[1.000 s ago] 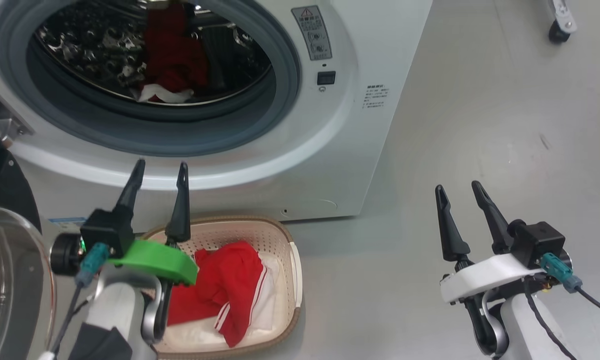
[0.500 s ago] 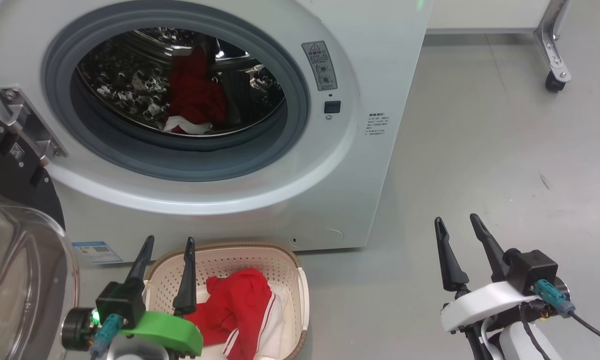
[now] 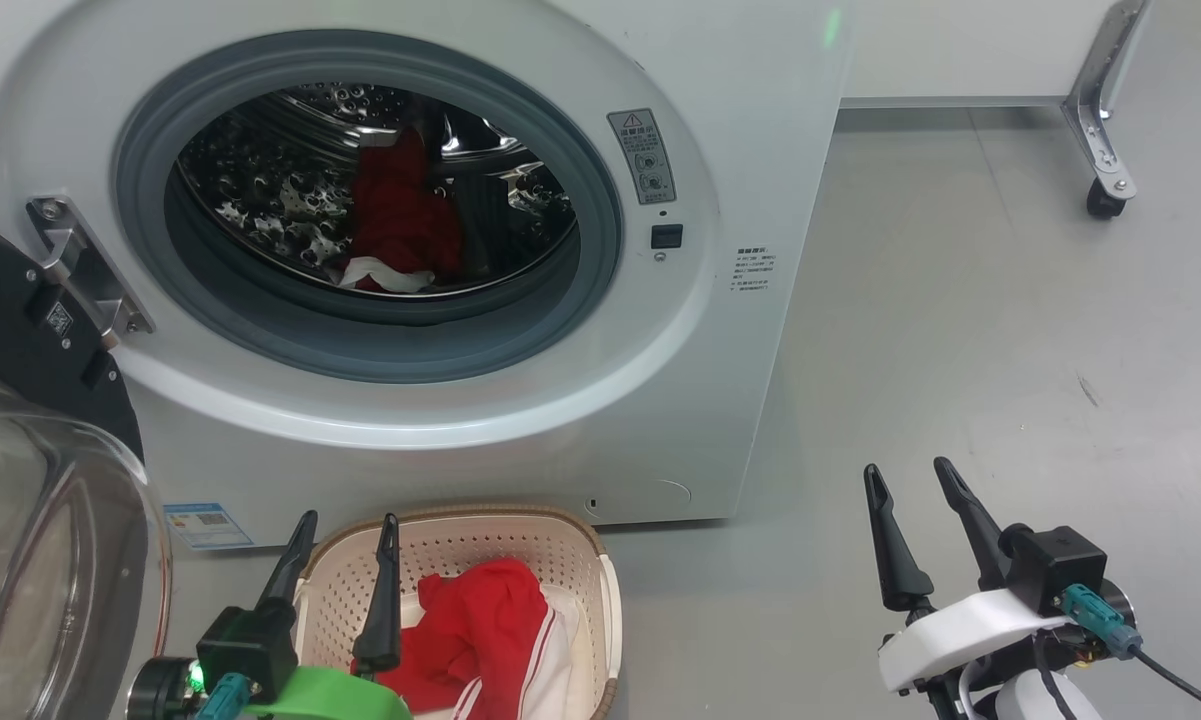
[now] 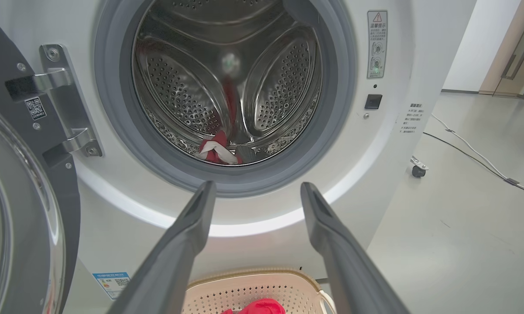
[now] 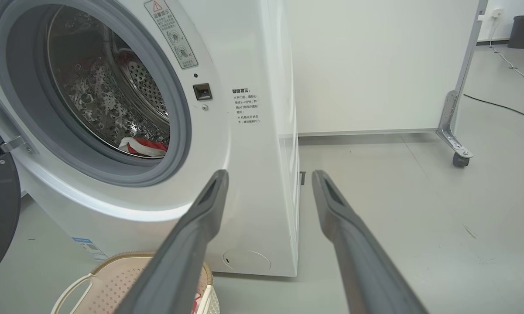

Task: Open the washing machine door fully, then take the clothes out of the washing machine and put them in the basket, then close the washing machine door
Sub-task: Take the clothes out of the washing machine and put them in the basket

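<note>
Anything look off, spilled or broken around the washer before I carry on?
Nothing stands out. The washing machine door hangs open at the left. One red garment lies in the drum, another sits inside the basket, none on the floor.

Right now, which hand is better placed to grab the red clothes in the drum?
Left. The left hand is open and faces the drum opening, where the red clothes lie; the right hand is off beside the washing machine.

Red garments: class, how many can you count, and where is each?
2. One garment lies inside the washing machine; the other garment lies in the basket on the floor before it. More may be hidden beneath them.
</note>
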You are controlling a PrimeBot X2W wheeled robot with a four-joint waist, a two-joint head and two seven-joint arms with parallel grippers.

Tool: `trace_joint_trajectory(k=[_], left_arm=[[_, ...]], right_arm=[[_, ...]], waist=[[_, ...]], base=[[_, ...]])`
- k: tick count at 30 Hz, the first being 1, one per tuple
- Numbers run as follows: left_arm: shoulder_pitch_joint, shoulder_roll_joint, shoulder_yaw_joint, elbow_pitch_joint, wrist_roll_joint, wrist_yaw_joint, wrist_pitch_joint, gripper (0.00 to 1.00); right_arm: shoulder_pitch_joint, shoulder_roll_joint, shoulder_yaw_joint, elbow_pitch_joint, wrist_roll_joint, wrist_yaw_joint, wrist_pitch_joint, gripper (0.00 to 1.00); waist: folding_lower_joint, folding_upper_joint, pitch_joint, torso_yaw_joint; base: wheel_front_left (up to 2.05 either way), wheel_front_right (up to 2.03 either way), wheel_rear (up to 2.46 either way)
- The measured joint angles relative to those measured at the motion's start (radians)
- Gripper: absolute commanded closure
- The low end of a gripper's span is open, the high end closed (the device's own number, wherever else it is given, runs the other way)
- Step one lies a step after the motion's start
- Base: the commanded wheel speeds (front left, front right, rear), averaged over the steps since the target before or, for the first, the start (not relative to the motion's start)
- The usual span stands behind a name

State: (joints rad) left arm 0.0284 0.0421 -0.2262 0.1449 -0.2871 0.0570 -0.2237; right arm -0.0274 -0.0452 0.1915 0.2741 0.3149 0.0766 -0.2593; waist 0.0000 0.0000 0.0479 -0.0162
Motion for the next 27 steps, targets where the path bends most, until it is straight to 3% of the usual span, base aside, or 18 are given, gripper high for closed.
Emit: trace_joint_trajectory(k=[27], left_arm=[[0.064,0.005,-0.006,-0.125,-0.001,0.018,0.072,0.00]], right_arm=[[0.012,0.000,0.002,-0.032,-0.001,-0.008,0.000,0.00]], waist=[[0.0000,0.0000,0.021,0.002]], base=[[0.00,0.00,0.00]])
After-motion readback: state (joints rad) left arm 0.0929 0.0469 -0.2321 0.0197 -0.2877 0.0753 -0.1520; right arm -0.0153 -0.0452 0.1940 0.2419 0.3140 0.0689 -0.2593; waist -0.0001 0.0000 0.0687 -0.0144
